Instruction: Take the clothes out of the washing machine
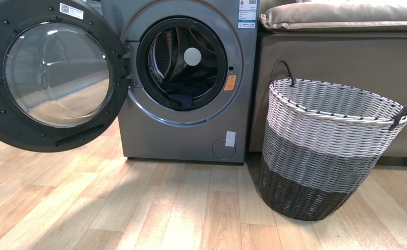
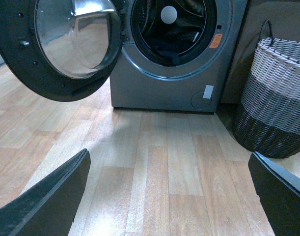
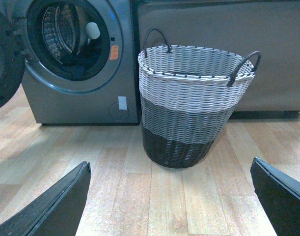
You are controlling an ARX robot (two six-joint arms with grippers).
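Dark clothes heaped low inside washing machine drum, far edge of surface; door swung wide; basket just beside, right; left tool, right tool both spread open

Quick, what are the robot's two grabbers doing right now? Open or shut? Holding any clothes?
Left gripper: open, jaws wide apart, holding nothing.
Right gripper: open, jaws wide apart, holding nothing.
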